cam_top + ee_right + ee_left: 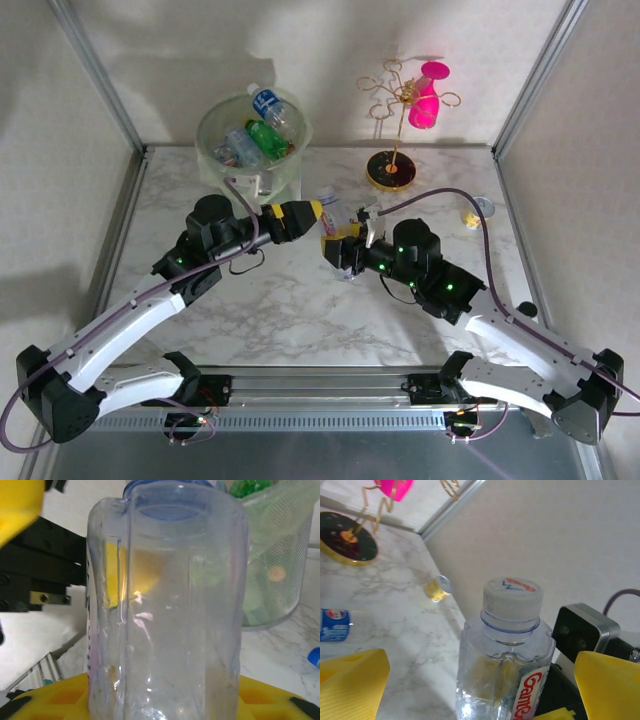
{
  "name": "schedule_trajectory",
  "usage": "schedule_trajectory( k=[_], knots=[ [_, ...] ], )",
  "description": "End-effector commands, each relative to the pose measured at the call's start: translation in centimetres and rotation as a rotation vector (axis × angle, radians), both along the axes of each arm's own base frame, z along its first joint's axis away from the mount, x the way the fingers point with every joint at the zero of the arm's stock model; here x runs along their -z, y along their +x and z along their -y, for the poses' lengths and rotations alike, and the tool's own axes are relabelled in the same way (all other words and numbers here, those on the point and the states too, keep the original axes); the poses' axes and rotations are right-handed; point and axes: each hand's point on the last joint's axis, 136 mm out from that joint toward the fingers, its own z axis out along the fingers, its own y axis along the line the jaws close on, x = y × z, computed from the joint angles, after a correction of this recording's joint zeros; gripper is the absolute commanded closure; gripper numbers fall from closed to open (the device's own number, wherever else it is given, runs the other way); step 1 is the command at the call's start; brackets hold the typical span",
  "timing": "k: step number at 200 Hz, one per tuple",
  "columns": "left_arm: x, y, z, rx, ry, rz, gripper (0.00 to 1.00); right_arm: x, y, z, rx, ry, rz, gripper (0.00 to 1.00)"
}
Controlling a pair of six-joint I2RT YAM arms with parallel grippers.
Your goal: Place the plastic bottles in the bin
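Observation:
A clear plastic bottle (pixel 340 214) with a white cap and a red-lettered label hangs above the middle of the table, where both arms meet. My right gripper (pixel 345 240) is shut on its lower body; in the right wrist view the bottle (pixel 170 610) rises from between the yellow fingers (pixel 50 702). My left gripper (pixel 322 211) is open, its yellow fingers (pixel 355 680) standing wide apart on either side of the bottle (pixel 505 650) without touching it. The pale-green bin (pixel 215 150) stands at the back left with several bottles (pixel 268 138) in it.
A gold wire stand (pixel 392 172) with a black base and a pink cup (pixel 428 95) stands at the back right. A small can (pixel 472 218) stands upright near the right wall. A blue-labelled item (pixel 334 625) lies on the marble. Metal frame posts line both sides.

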Motion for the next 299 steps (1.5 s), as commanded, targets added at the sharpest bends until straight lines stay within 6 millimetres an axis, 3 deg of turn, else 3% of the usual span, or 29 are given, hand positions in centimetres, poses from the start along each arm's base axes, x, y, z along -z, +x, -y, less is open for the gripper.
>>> schedule_trajectory(
  k=[1,30,53,90,131,179,194,227,245,269,299],
  knots=[
    [-2.8,-1.1,1.5,0.076,-0.068,0.081,0.06,-3.4,-1.3,-0.2,-0.051,0.1,0.047,0.53],
    [-2.5,-1.6,3.2,0.125,-0.129,0.056,0.09,-4.0,-1.6,-0.2,-0.066,0.124,0.05,0.53],
    [-3.4,-2.7,4.5,0.16,-0.177,0.089,0.11,-4.2,-1.6,0.0,-0.054,0.134,0.053,0.53],
    [-4.6,-3.3,4.8,0.149,-0.241,0.135,0.16,-4.4,-1.7,0.5,-0.036,0.17,0.052,0.53],
    [-5.4,-4.0,5.2,0.171,-0.295,0.191,0.4,-4.2,-1.8,0.5,-0.044,0.178,0.048,0.54],
    [-5.1,-3.9,5.8,0.175,-0.258,0.21,0.5,-3.8,-1.7,0.5,-0.04,0.163,0.045,0.53],
    [-5.1,-3.7,5.8,0.165,-0.234,0.222,0.5,-3.4,-1.6,0.5,-0.033,0.15,0.037,0.46],
    [-5.6,-3.5,5.4,0.139,-0.174,0.254,0.5,-3.2,-1.1,1.1,0.01,0.132,0.037,0.18],
    [-6.0,-2.8,5.0,0.103,-0.145,0.255,0.51,-3.6,-1.0,1.5,0.026,0.13,0.049,0.09],
    [-6.0,-0.8,4.0,0.013,-0.044,0.24,0.54,-4.3,-0.9,2.1,0.054,0.123,0.069,0.06],
    [-7.7,3.2,0.0,-0.172,0.059,0.23,0.57,-5.6,-1.0,3.8,0.107,0.12,0.107,0.05]
  ],
)
